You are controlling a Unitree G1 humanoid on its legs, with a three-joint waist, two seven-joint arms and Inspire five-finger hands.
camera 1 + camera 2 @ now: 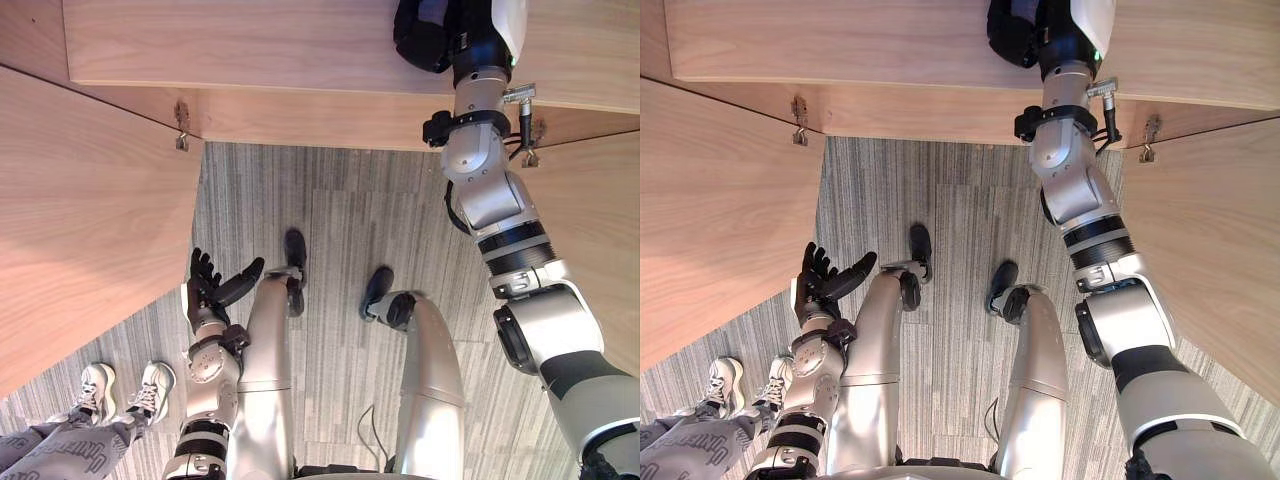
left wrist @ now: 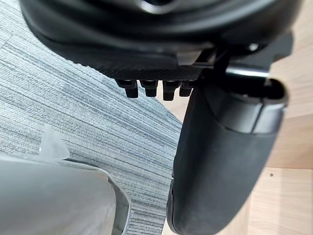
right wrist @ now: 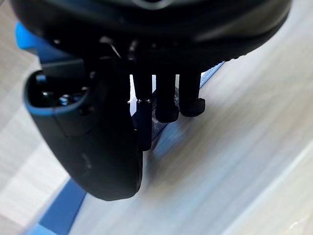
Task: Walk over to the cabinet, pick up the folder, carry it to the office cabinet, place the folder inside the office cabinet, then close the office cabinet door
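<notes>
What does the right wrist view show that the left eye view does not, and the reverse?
Right wrist view: a blue folder lying on a wooden surface beneath the right hand. Left eye view: the left hand open low over the carpet, two open cabinet doors, a person's shoes. Both: the right hand and that wooden surface.

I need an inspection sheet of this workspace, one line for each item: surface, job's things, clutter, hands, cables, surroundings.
Surface: wooden board, bare beside the folder.
Job's things: blue folder on the board, under the right hand; cabinet with left door and right door open.
Clutter: nothing seen.
Hands: right hand over the folder, grip not readable; left hand open, empty, hangs low over the carpet.
Cables: one at the right wrist, a thin loose one between the robot's legs.
Surroundings: grey carpet; a person's white shoes by the left door.
</notes>
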